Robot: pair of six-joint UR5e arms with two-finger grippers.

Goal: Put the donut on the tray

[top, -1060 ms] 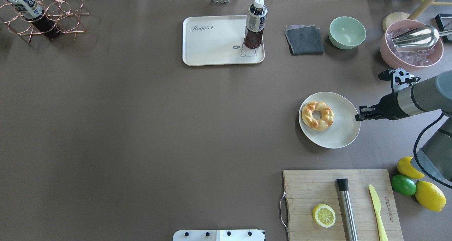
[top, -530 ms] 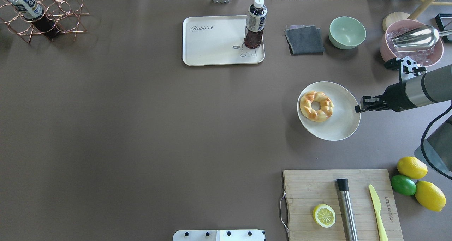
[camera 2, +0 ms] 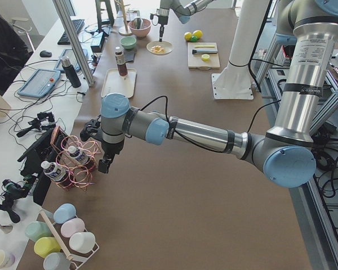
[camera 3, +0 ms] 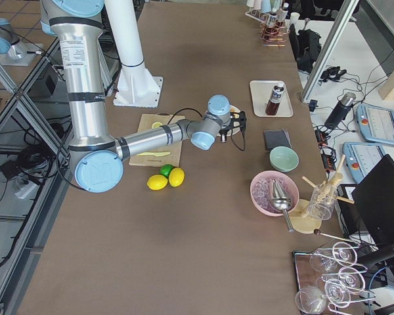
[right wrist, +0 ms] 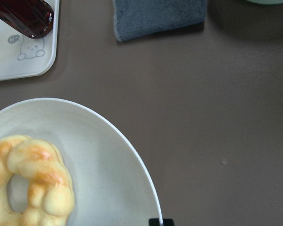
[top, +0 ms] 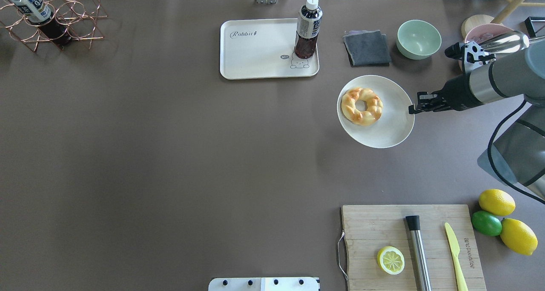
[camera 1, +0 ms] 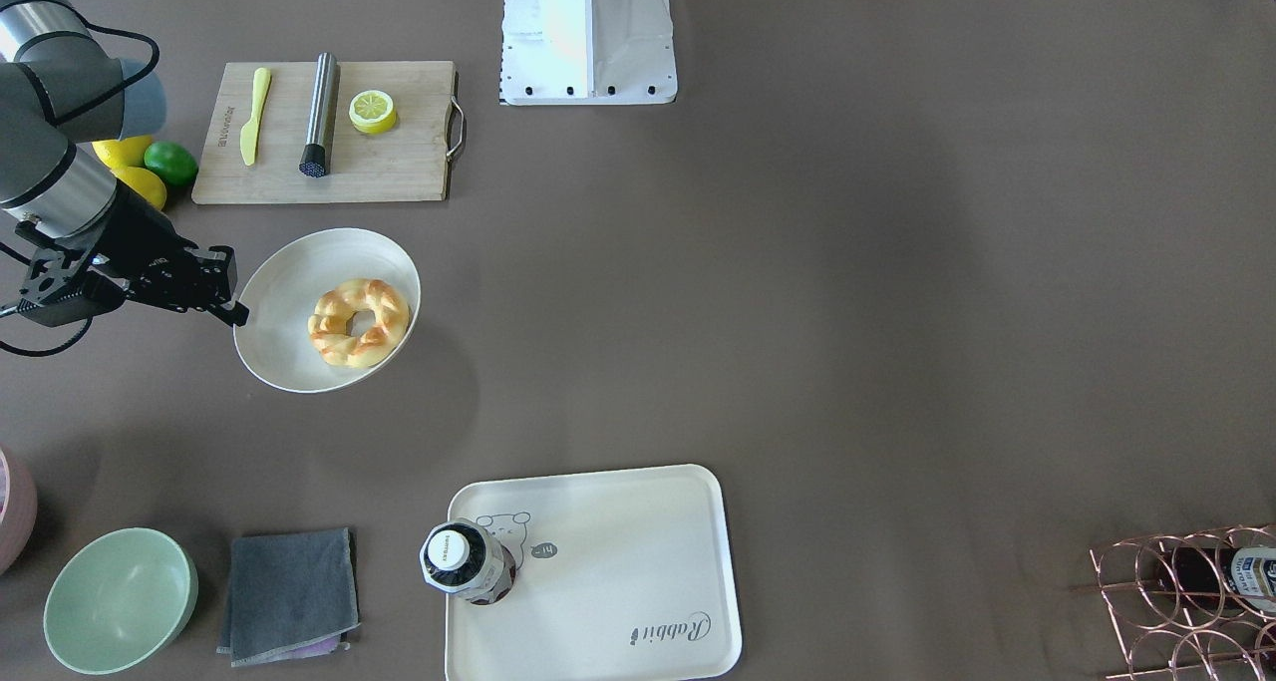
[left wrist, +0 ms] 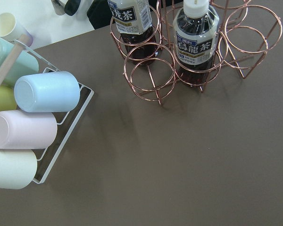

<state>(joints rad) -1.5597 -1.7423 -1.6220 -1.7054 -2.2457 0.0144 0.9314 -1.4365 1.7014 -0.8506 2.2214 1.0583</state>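
Observation:
The braided golden donut [top: 362, 106] lies on a round white plate [top: 394, 127], also in the front view [camera 1: 359, 322] and the right wrist view [right wrist: 33, 183]. My right gripper [top: 412, 109] is shut on the plate's right rim and holds it above the table; its shadow lies offset below. The cream tray [top: 255, 52] with "Rabbit" script sits to the far left of the plate; its corner shows in the right wrist view [right wrist: 9, 66]. My left gripper [camera 2: 104, 164] hangs by the copper bottle rack at the table's left end; I cannot tell whether it is open.
A dark tea bottle [top: 307, 29] stands on the tray's right corner. A grey cloth [top: 367, 48] and a green bowl [top: 419, 38] lie right of the tray. A cutting board [top: 370, 240] with a lemon slice, lemons and a lime [top: 486, 223] sit near.
My right gripper has carried the plate with the donut away from me and to the left, nearer the tray. The donut stays on the plate.

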